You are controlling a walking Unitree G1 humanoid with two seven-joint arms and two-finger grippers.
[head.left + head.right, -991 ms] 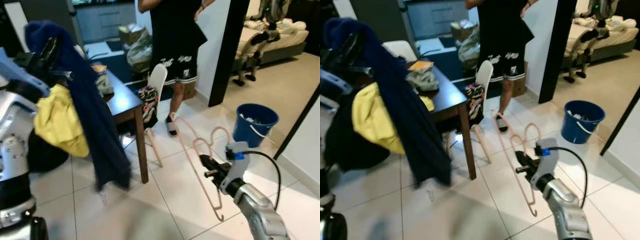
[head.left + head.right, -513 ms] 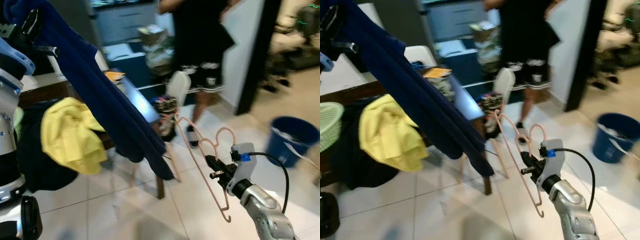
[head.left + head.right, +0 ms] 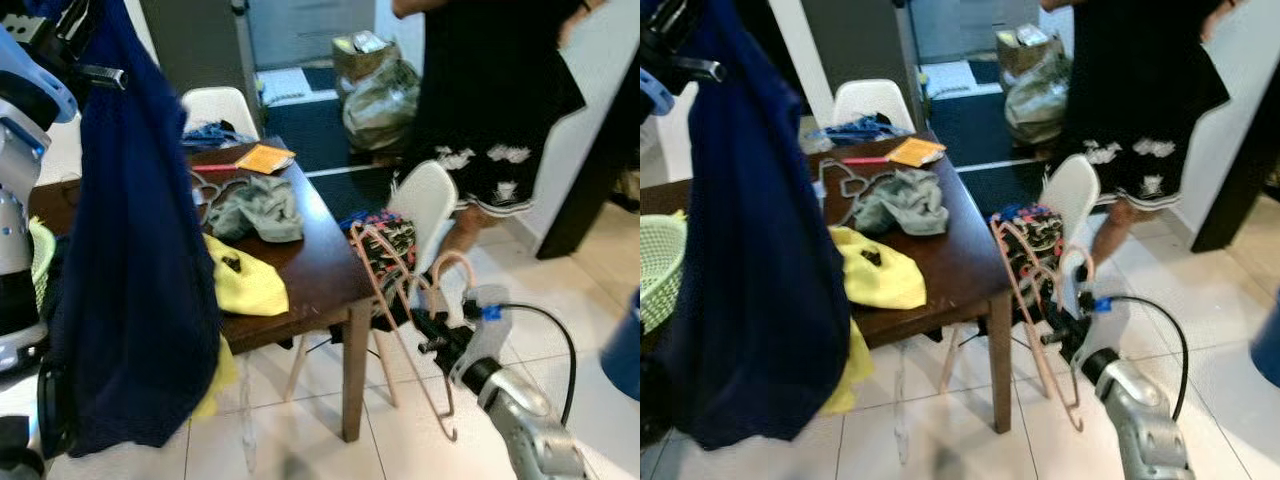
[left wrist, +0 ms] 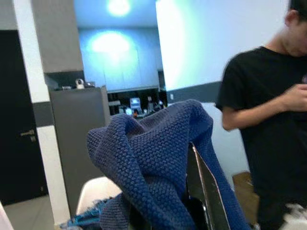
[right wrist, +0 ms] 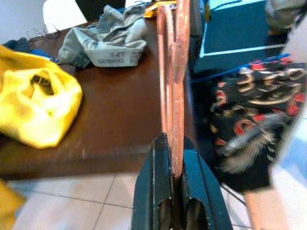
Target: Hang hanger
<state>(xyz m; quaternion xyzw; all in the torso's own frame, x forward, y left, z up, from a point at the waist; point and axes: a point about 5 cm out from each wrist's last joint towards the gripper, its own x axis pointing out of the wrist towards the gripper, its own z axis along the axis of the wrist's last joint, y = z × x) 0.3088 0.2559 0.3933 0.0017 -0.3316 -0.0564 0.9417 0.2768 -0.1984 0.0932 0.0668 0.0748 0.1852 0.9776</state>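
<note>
Right end effector (image 3: pixel 428 335) clamped on pink hanger (image 3: pixel 400 300), held out just off the dark tabletop (image 3: pixel 310 255) corner — right wrist view shows fingers (image 5: pixel 156 191) pinching the hanger's bars edge-on. Left end effector (image 4: pixel 192 191) raised high at left, blue sweater (image 3: pixel 135 270) draped over it and hanging down; left wrist view shows knit bunched over the fingers, so I cannot tell how far they are apart. On the tabletop: yellow cloth (image 3: pixel 240 280), grey cloth (image 3: pixel 255 208). White chair (image 3: pixel 425 200) and person (image 3: pixel 490 90) beyond — head views show the person's legs, left wrist view the torso.
</note>
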